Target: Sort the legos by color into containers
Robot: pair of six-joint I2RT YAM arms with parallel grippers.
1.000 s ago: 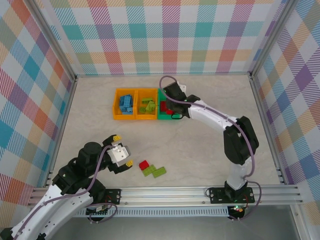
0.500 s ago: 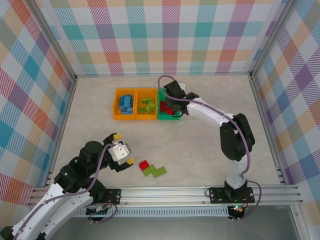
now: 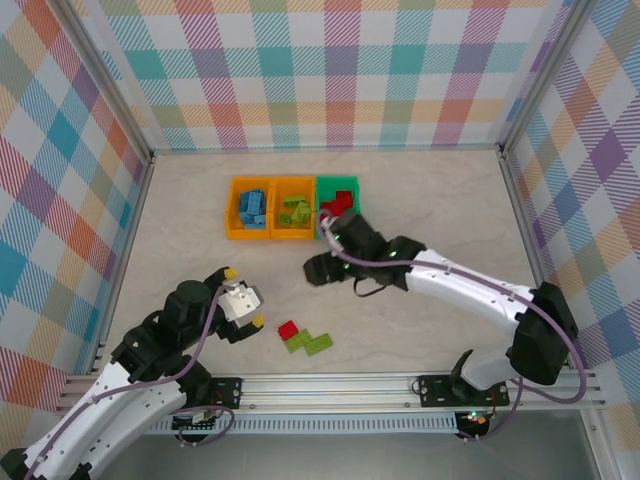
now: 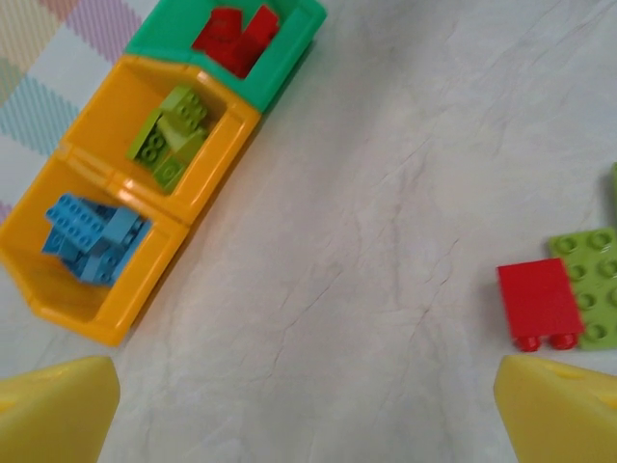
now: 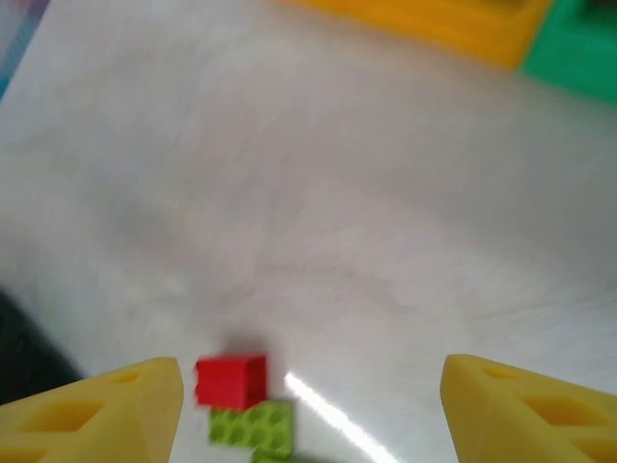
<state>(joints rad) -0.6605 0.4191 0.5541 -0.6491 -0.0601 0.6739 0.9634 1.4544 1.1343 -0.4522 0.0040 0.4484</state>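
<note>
Top external view: three legos lie loose in the lower middle of the frame, a red brick (image 3: 288, 329) touching the lime-green bricks (image 3: 308, 342) just to its lower right. They sit well apart from the containers, so I read them as the unsorted pieces waiting for a pick.

The sorted pieces fill the row of bins at upper centre. Blue bricks (image 3: 251, 207) are in the left orange bin (image 3: 249, 236), lime ones in the middle orange bin (image 3: 293, 236), and red bricks (image 3: 337, 205) in the green bin (image 3: 338, 181). The bins stand wall to wall, which keeps one colour per compartment and the drop points close together.

The right gripper (image 3: 316, 272) hangs over bare table (image 3: 430, 220) between the bins and the loose cluster. Its fingers are apart with nothing between them, and its wrist view looks toward the red brick. The left gripper (image 3: 246, 298), at lower left, also has its fingers spread wide and empty. It is angled toward the bare table between the bins and the cluster.

The bricks are hard, glossy moulded plastic with square edges and round studs. In the left wrist view the red one shows a smooth face with two studs poking out at its lower edge, so it probably lies on its side. The bins are smooth, thin-walled rectangles with rounded rims. The table is pale, faintly veined like marble, and throws some glare. Both grippers end in blocky yellow fingertips (image 5: 106, 405).
</note>
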